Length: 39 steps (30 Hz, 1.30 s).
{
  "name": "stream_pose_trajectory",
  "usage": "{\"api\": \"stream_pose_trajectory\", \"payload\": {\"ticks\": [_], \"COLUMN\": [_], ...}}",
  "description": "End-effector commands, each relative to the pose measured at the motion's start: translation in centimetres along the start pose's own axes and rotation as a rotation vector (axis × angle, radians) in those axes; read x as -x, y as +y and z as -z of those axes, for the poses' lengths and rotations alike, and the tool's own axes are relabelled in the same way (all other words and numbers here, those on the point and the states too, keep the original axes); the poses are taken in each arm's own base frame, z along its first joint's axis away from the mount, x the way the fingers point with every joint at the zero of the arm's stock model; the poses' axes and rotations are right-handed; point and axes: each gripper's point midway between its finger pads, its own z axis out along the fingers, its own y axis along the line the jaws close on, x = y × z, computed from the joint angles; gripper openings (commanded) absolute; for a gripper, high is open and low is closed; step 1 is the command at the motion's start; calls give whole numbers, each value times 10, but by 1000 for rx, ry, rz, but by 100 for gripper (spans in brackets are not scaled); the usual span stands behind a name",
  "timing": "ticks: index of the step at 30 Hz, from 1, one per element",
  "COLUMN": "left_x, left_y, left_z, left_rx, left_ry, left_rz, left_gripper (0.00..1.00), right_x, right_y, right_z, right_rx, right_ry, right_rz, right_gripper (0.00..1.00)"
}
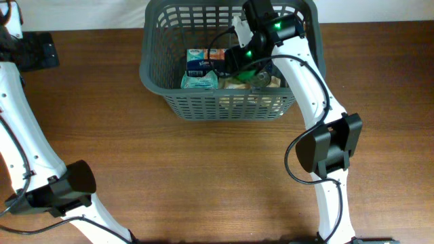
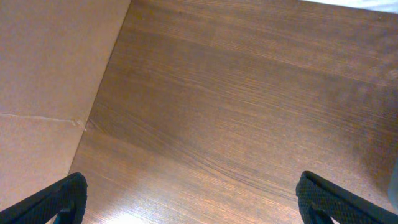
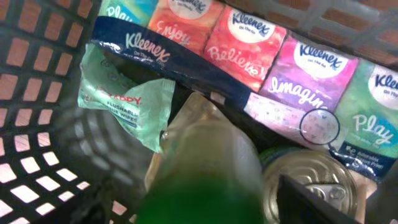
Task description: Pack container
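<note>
The dark grey basket [image 1: 157, 76] stands at the back middle of the table; its lattice wall fills the left of the right wrist view [image 3: 37, 81]. My right gripper [image 1: 243, 57] is down inside it [image 3: 199, 202], opening around a green-lidded jar [image 3: 205, 155] that points down at the basket bottom. Green shows under the gripper in the overhead view [image 1: 255, 70]. My left gripper [image 1: 30, 51] is open and empty over bare table at the far left [image 2: 193, 196].
In the basket lie a multi-pack of Kleenex tissues [image 3: 249, 50] [image 1: 200, 62], a green pack of flushable wipes [image 3: 118, 93] and a tin can [image 3: 311, 177] right of the jar. A brown cardboard sheet [image 2: 43, 74] lies left of the left gripper.
</note>
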Motion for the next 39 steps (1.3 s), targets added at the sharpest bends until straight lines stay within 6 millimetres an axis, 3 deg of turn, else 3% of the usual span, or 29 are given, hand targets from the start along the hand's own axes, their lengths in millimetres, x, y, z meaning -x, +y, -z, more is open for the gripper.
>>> {"api": "stream_pose_trajectory", "payload": {"ticks": [1,6,8,11,13,14,16,17,18,19,21,23,25,27,30,36,39], "left_x": [0,0,0,0,0,0,0,0,0,0,0,0,0,0,0,0,0], "left_y": [1,1,1,1,1,1,1,1,1,1,1,1,1,1,1,1,1], "left_z": [0,0,0,0,0,0,0,0,0,0,0,0,0,0,0,0,0], "left_rx": [-1,-2,-2,-1,-2,-2,-2,-2,-2,-1,-2,-2,-2,-2,-2,-2,-2], "left_ry": [-1,-1,-1,-1,-1,-1,-1,-1,-1,-1,-1,-1,-1,-1,-1,-1,-1], "left_rz": [19,19,19,19,19,19,19,19,19,19,19,19,19,19,19,19,19], "left_gripper": [99,99,99,99,99,99,99,99,99,99,99,99,99,99,99,99,99], "right_x": [1,-3,0,21,37,40,40,35,29,15,-7,-37,-64,-96,-120,-135,-125], "right_y": [2,3,0,-8,-21,-28,-52,-67,-78,-102,-137,-188,-227,-269,-291,-302,-289], "right_z": [-2,2,20,79,146,171,243,275,294,327,359,386,396,399,389,356,347], "right_rx": [1,0,-6,-31,-75,-100,-189,-236,-265,-320,-396,-489,-548,-587,-565,-519,-408], "right_ry": [-2,12,-14,-141,-280,-332,-466,-519,-546,-591,-624,-634,-614,-589,-565,-475,-486], "right_rz": [0,-3,-8,8,-4,-10,-47,-76,-99,-149,-228,-347,-446,-587,-733,-809,-776], "right_gripper": [80,85,84,84,85,85,85,86,86,86,86,86,86,96,99,99,99]}}
